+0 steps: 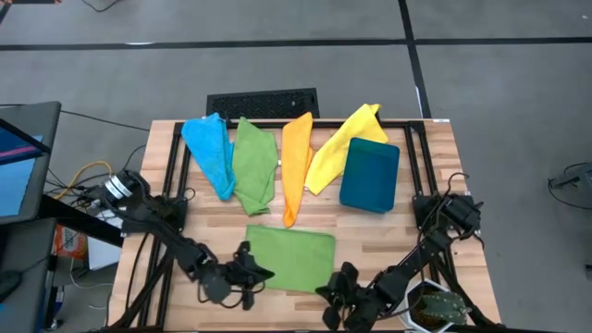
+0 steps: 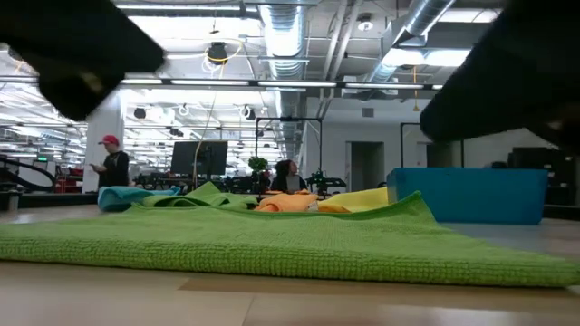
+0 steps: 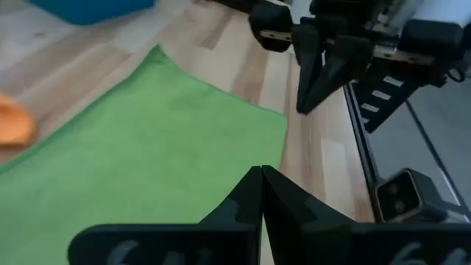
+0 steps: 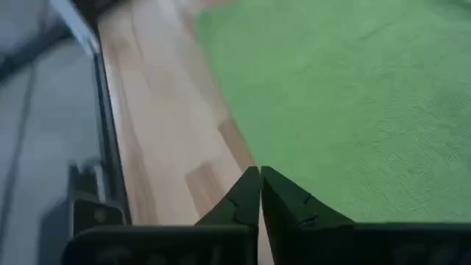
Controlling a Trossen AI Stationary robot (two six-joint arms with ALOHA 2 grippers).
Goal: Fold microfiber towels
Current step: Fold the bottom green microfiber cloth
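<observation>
Both my left gripper [image 3: 260,177] and right gripper [image 4: 260,175] hover closed, empty, flanking the flat green microfiber towel [image 1: 289,258]. Next I must pinch its near corners.

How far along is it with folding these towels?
One green towel lies flat at the front, looking partly folded. Both hands, left and right, sit shut at its near corners, holding nothing. Four towels wait crumpled behind: blue, green, orange, yellow.
</observation>
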